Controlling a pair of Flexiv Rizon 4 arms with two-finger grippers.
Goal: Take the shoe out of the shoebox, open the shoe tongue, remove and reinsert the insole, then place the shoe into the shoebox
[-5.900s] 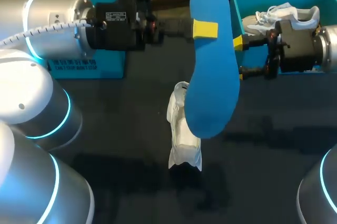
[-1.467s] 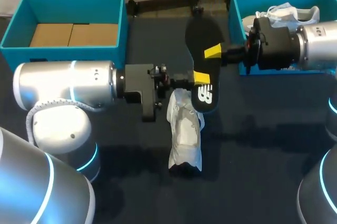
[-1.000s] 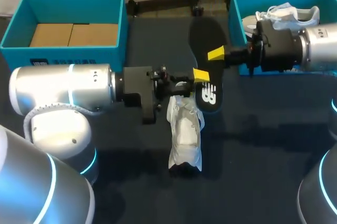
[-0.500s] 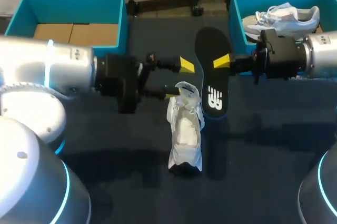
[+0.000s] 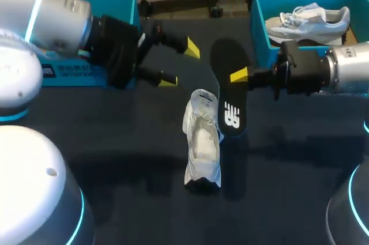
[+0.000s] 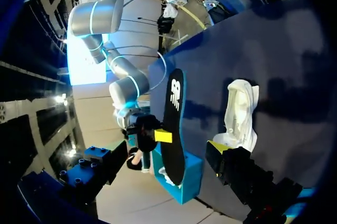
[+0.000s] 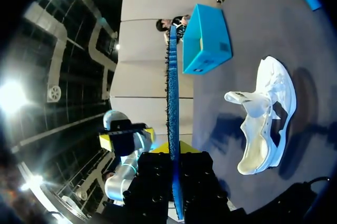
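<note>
Black flat insole (image 5: 226,100) beside white shoe (image 5: 202,141)

A spare white sneaker (image 5: 308,19) lies near the far right corner of the dark blue table (image 5: 132,210).

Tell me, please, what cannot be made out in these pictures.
- Floor of the left shoebox: the left arm covers it in the head view.
- Underside of the insole: faces away in the head and left wrist views, edge-on in the right wrist view.
- Second finger of the right gripper: under the insole in the head view.
- Toe inside of the shoe: hidden by its own upper.
</note>
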